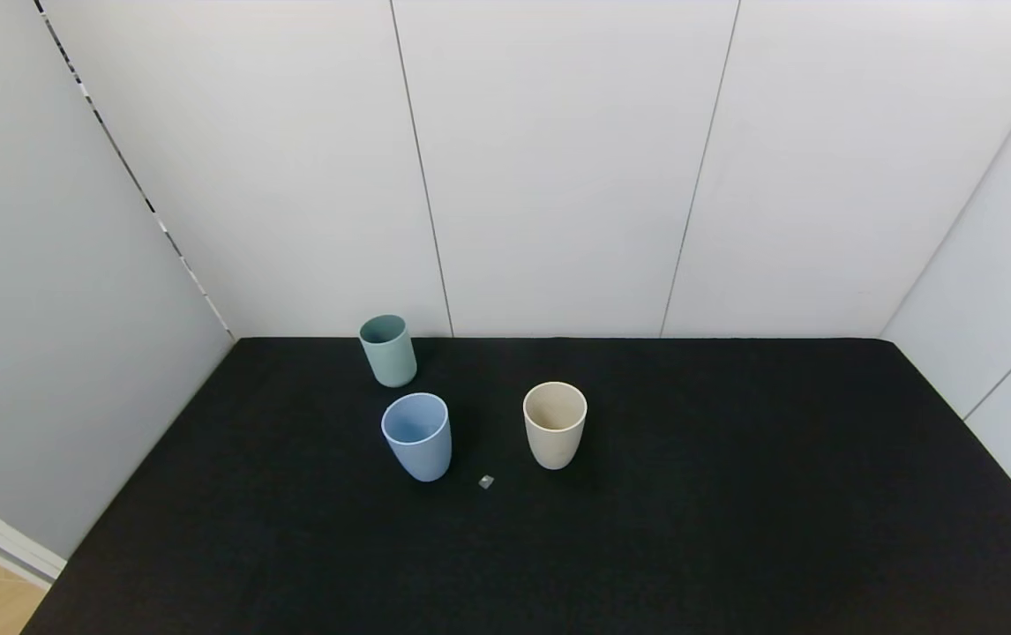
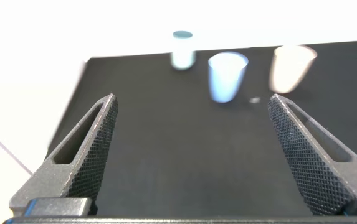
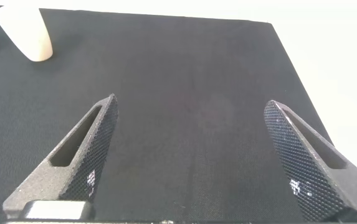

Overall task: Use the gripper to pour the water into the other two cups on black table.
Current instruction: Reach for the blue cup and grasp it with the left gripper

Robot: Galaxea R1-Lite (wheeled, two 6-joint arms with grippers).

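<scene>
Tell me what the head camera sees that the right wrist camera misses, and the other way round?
Only the head view shows the whole teal-green cup and light blue cup, all upright, plus the white wall panels. Only the right wrist view shows the right gripper, open and holding nothing. Both show the beige cup, the small clear bit beside it, and the black table.

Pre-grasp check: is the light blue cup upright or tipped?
Upright. The light blue cup stands on its base on the black table, open rim facing up.
</scene>
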